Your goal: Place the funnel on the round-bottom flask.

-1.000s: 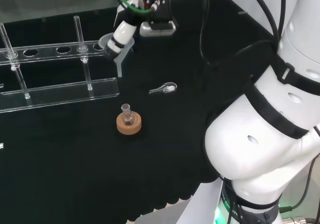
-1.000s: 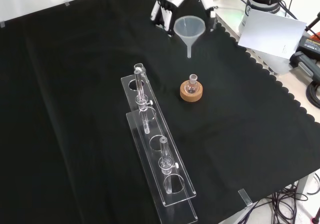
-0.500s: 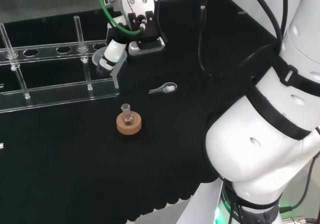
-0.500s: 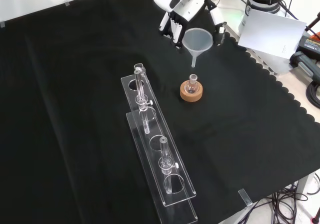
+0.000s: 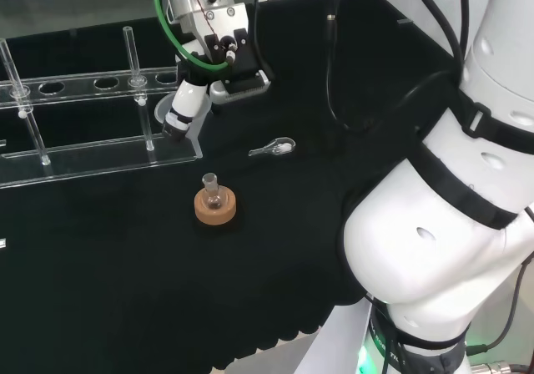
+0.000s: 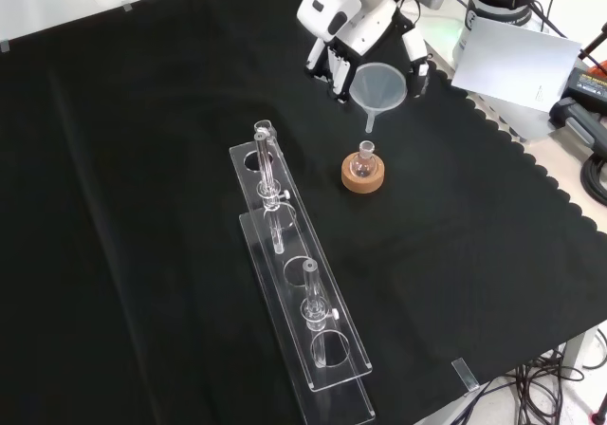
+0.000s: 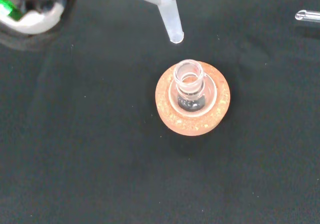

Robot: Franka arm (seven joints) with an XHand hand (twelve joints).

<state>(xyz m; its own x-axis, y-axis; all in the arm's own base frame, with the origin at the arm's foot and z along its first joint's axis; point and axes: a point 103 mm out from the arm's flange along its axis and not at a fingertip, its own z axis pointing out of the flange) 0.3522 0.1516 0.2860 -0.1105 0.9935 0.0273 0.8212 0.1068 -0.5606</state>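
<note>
Funnel [image 6: 378,84] in hand [image 6: 353,28], just above flask [image 6: 362,162]

arm [image 5: 434,249]: white rounded links, black bands | cables: black, green | hand [image 5: 185,107]: black-and-white

Long clear test tube rack [image 6: 302,292] on the black cloth [image 6: 142,207] with a few tubes upright in it, plus a small clear glass spoon-like piece [image 5: 274,148] lying nearby.

Head view: high behind the arm's base, facing across the bench [image 5: 100,307]. Front view: adjacent edge, looking down. Wrist view: close above, apparently near-vertical. All three share the round-bottom flask [image 5: 212,189] [image 6: 361,161] [image 7: 188,88] on its cork ring [image 5: 215,209] [image 6: 363,179] [image 7: 192,123].
</note>
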